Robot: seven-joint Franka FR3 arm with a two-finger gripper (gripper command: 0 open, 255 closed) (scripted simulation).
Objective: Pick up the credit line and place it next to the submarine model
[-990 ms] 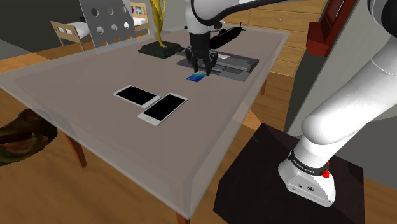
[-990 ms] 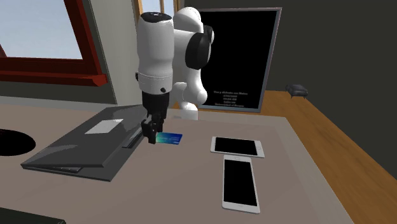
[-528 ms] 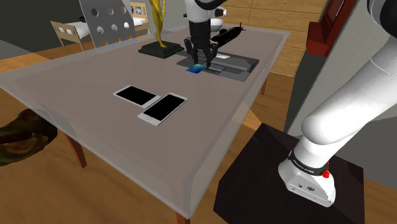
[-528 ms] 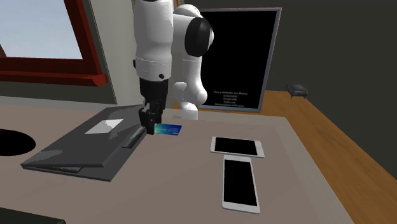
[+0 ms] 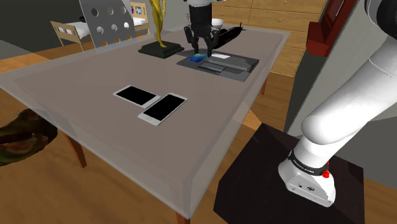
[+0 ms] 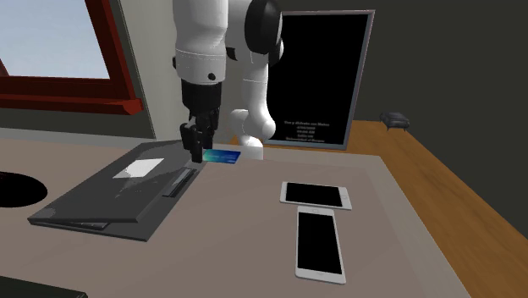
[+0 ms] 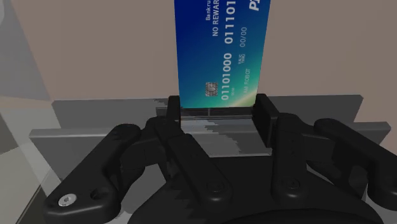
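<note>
On the counter point(image 5: 95, 121) a partly open grey laptop point(image 5: 232, 65) is laid, and a dark submarine model point(image 5: 230, 33) is seen just beyond the laptop. Above the laptop the black hand point(image 5: 200, 53) is clamped on a blue credit card point(image 7: 219, 57), which is held clear of the lid.

1. Credit card point(image 7: 219, 51), blue-to-green face, wrist view: we read the number "0110 1000", then "011101" running out of frame.
2. Same card: date "00/00"; the tiny mark beside it is too small for us to read.
3. Same card: cropped words "Bankru" and "NO REWAR", plus a large white "P" cut by the edge.
4. Dark panel point(image 6: 326, 76), second exterior view: several lines of small white print, illegible to us.
5. Dark band point(image 5: 304, 167) at the arm's base, shoulder view: faint pale lettering, illegible.
</note>
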